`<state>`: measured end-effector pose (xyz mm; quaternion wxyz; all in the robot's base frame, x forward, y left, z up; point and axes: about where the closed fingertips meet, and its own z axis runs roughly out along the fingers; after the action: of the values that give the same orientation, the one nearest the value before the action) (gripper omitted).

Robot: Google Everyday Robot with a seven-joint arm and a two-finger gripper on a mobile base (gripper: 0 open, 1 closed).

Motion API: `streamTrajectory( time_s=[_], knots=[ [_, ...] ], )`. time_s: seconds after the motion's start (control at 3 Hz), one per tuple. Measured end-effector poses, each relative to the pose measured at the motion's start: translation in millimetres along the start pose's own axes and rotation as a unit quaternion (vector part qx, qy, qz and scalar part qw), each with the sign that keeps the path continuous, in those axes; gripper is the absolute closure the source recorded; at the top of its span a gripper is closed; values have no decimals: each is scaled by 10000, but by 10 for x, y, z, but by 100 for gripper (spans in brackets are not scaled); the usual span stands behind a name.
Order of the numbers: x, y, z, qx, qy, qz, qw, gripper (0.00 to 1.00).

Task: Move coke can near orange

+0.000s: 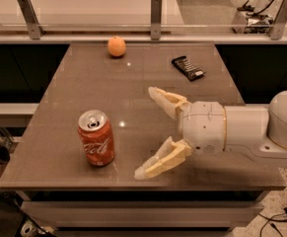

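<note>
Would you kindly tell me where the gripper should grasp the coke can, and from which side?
Take the coke can around the middle of its side wall, coming in level from the picture's right, where the gripper sits open, facing it. It stands upright with nothing touching it, so the jaws can close across its round body.

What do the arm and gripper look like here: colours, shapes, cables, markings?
The gripper, over the table's front right, has two cream, tapered fingers on a glossy white rounded wrist housing with a thin seam ring. The arm behind is smooth white. No cables or markings show.
</note>
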<state>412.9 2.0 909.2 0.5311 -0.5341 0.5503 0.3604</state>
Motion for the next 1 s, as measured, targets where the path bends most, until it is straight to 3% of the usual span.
streamTrajectory(
  time_s=[0.33,0.67,1.0],
  knots=[
    [-134,-10,119,124,637,56,9979,0],
    [-212,-34,291,170,1297,386,9907,0],
    [-191,-65,356,155,1321,292,9907,0]
  ],
)
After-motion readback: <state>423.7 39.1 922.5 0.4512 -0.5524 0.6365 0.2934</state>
